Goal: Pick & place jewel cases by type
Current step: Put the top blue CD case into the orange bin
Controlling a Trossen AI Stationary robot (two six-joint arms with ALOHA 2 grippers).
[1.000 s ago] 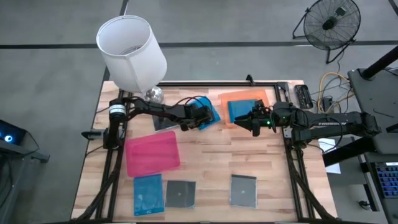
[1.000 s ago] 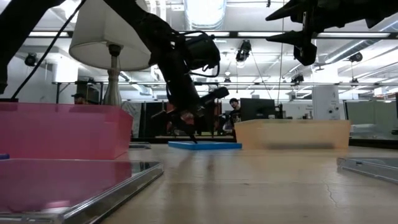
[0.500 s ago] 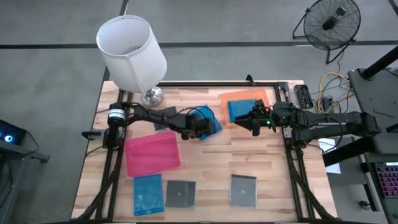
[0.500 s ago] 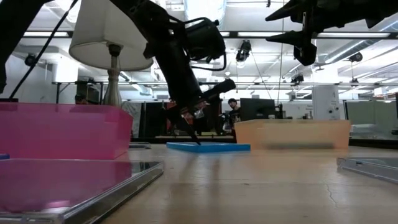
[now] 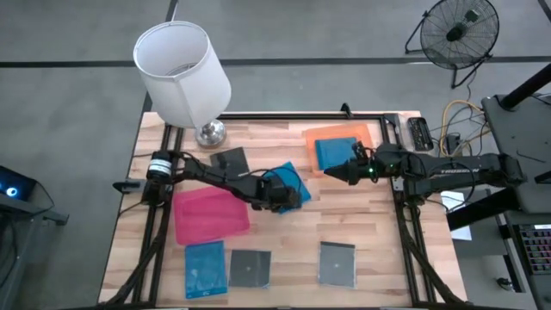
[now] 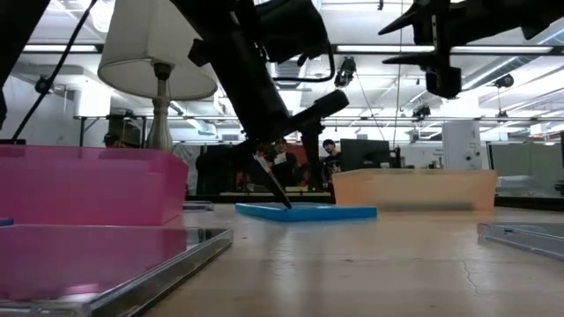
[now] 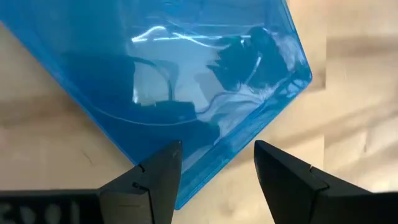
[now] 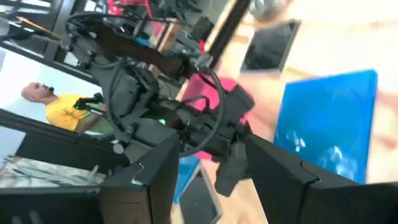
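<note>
On the table: a pale wooden top (image 5: pixel 284 228) is filling the middle of the high view, grey floor around it.
Room: a white lamp (image 5: pixel 182 73) is standing at upper left, a fan (image 5: pixel 454 30) at upper right; a person (image 8: pixel 46 102) in yellow is showing in the right wrist view.
Pink tray (image 5: pixel 211 213): sitting left of centre, nothing visible inside.
Jewel cases: a blue case (image 5: pixel 205 269) and two dark ones (image 5: pixel 250 268) (image 5: pixel 337 263) are lying along the lower edge; another dark case (image 5: pixel 229 161) is lying near the lamp.
Left gripper (image 5: pixel 285 197): its fingers are standing apart, tips touching a blue case (image 7: pixel 186 81) at centre.
Orange tray (image 5: pixel 340 138): holding one blue case (image 5: pixel 334 152).
Right gripper (image 5: pixel 331 173): hovering spread beside the orange tray, carrying nothing.
</note>
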